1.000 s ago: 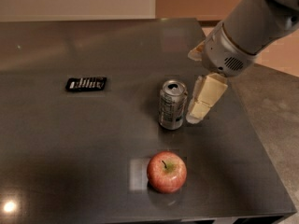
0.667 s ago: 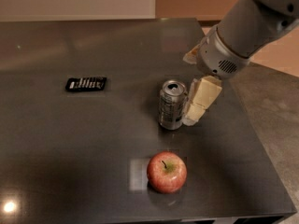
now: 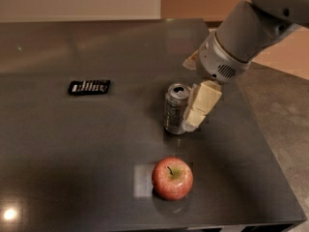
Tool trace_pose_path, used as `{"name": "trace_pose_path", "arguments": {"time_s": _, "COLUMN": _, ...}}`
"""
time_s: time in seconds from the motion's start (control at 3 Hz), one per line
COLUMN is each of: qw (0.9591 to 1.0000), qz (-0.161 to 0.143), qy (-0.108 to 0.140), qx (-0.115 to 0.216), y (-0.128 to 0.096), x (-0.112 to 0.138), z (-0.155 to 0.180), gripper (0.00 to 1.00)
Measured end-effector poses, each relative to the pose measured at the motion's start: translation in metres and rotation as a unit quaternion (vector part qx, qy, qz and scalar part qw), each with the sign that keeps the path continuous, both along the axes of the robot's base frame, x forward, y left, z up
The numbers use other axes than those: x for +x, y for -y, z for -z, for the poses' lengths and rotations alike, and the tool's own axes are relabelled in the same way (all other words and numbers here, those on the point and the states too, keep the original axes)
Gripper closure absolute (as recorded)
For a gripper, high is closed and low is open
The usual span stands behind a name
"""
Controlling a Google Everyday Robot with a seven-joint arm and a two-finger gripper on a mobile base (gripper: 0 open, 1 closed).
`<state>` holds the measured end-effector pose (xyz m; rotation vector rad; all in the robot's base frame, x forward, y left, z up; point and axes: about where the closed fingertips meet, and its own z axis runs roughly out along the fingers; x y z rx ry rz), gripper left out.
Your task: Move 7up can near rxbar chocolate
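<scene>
7up can [image 3: 174, 111] stands upright mid-worktop [image 3: 72, 168], rxbar chocolate [image 3: 89, 86] well apart to its left, apple [image 3: 172, 178] near its front. Claw [image 3: 192, 116] sits against the can's right side; it's spread, not pinching the can. Step looks like grasping: clamp mid-height and keep the can upright. For the carry left, steer clear of the apple and set down just beside the bar, not on it.

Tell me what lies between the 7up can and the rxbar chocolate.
Nothing: the camera view shows only bare dark tabletop between the 7up can and the rxbar chocolate. The gripper is beside the can, opposite the bar.
</scene>
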<state>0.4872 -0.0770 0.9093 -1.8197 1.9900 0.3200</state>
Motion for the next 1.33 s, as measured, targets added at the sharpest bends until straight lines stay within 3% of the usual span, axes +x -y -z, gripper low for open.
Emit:
{"name": "trace_pose_path", "arguments": {"time_s": 0.33, "qw": 1.0, "qz": -0.003, "qy": -0.005, "qx": 0.003, "y": -0.004, "x": 0.001, "z": 0.003, "gripper": 0.0}}
{"name": "trace_pose_path", "arguments": {"time_s": 0.67, "qw": 0.9999, "qz": -0.005, "qy": -0.011, "qx": 0.005, "y": -0.009, "x": 0.002, "z": 0.006, "gripper": 0.18}}
{"name": "trace_pose_path", "arguments": {"time_s": 1.33, "qw": 0.9997, "qz": -0.011, "qy": -0.02, "qx": 0.006, "y": -0.018, "x": -0.001, "z": 0.01, "gripper": 0.65}}
